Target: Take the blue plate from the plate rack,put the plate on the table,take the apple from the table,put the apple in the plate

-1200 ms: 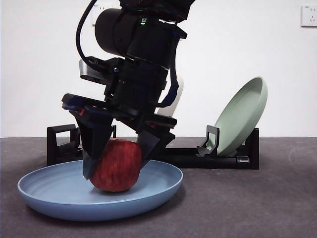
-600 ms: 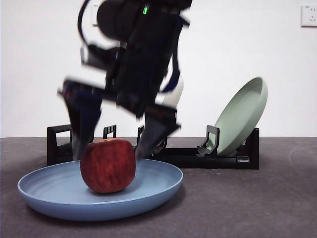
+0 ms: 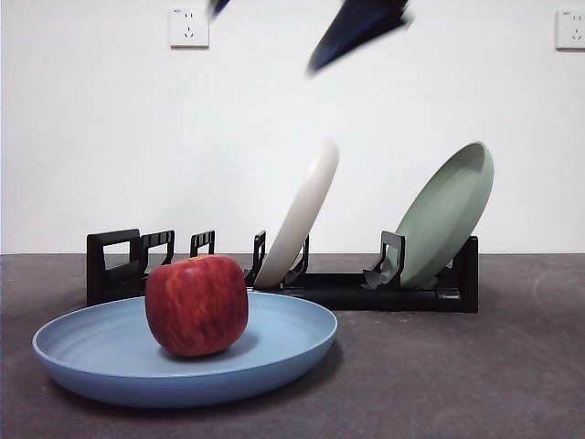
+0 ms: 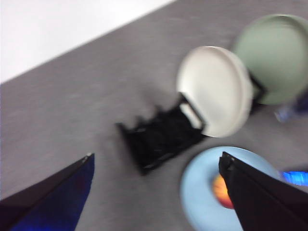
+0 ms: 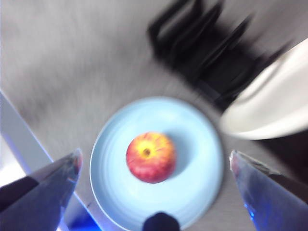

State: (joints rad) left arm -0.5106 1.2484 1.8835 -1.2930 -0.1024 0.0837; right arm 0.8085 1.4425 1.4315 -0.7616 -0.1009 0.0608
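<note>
**Clearing away with the apple set down**

Backing off is all that seems left to me, and doing it well means rising straight and keeping both sets of jaws wide so nothing brushes the fruit.

Largest first: the table (image 3: 512,384), dark grey and finely textured, carries everything. Along its far edge runs the plate rack (image 3: 366,291), with a cream-white plate (image 3: 302,215) leaning in a middle slot and a pale green plate (image 3: 448,212) leaning at the end toward the far right corner. Its slots toward the far left corner stand empty.

Near the front edge, left of centre, the blue plate (image 3: 274,343) lies flat on the table, in front of the rack and apart from it. On it, a little off its middle, the apple (image 3: 196,305) sits upright, yellowish top showing, touched by nothing.

My right gripper (image 5: 154,163) hangs high above the apple, jaws spread wide and empty. My left gripper (image 4: 156,166) is also up high, looking down over rack and plates, jaws spread and empty too. Two dark blurred jaw tips show at the top of the front view; I cannot tell whose they are.
</note>
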